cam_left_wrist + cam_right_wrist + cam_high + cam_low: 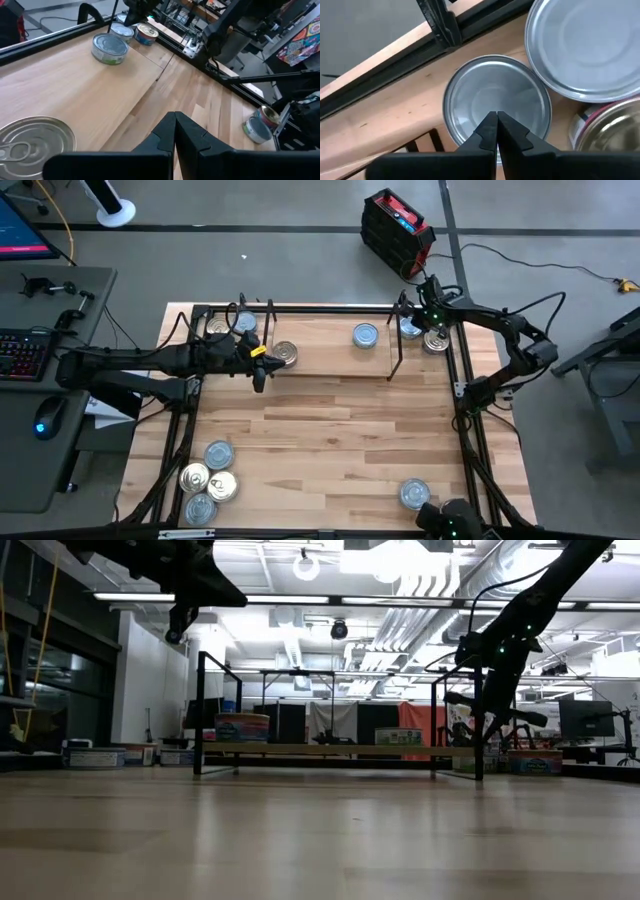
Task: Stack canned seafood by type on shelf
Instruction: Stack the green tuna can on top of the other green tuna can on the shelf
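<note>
Right gripper (496, 131): dark fingers pressed together, nothing pinched, hanging directly over a round silver-lidded tin (497, 102) at the far right corner of the table, outside the shelf's right bracket. In the right wrist view that tin sits just beside a larger-looking silver tin lid (585, 50) and a gold-lidded tin w/ a printed label (607, 131); a black frame bar (445, 25) runs along the table edge past them. High view puts the right gripper (432, 315) above this cluster of tins (425, 335), w/ the arm bending back toward the table's right side. Left gripper (175, 131): fingers also closed tight, empty, hovering over the left part of the light-wood shelf board (330, 355), near the gold-lidded tin (285, 354) that lies on it; a yellow tag shows at the wrist in the high view. Left gripper in the high view (260, 370) sits at the board's near edge. On the shelf, toward the right end, a lone silver-blue tin w/ a green label (366, 336); same tin shows in the left wrist view (109, 48). More tins on the table at its far left corner, outside the shelf's left bracket (232, 326). Shelf's thin black uprights stand at both ends (200, 710). Near-left table corner: four tins grouped, gold and silver mixed (208, 480). Near-right edge: one silver-blue tin (415, 494) and one gold-lidded tin. Beyond the table: red-black box on the floor (397, 230), keyboard on a side desk (22, 350).
</note>
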`<action>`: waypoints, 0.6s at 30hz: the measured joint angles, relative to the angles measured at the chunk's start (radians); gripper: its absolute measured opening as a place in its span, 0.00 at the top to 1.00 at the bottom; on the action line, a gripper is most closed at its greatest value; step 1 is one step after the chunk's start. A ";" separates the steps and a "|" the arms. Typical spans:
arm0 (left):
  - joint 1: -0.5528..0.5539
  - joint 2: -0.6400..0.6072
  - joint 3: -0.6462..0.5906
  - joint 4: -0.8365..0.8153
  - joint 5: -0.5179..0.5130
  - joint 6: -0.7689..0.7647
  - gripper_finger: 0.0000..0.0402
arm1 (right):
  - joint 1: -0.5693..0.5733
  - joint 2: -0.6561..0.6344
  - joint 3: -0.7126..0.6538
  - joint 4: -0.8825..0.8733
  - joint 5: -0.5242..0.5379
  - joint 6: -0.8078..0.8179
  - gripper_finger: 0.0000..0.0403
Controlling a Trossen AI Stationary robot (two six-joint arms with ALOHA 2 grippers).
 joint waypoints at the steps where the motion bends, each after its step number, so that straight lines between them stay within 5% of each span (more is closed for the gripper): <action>1: 0.000 0.000 0.000 0.000 0.000 -0.010 1.00 | 0.000 0.000 0.000 0.000 0.004 0.031 1.00; 10: 0.000 0.000 0.000 -0.002 0.000 -0.063 1.00 | 0.062 0.000 -0.001 -0.086 0.111 0.516 1.00; 18: 0.000 -0.002 0.001 -0.005 0.001 -0.045 1.00 | 0.154 0.000 -0.001 -0.113 0.249 0.741 1.00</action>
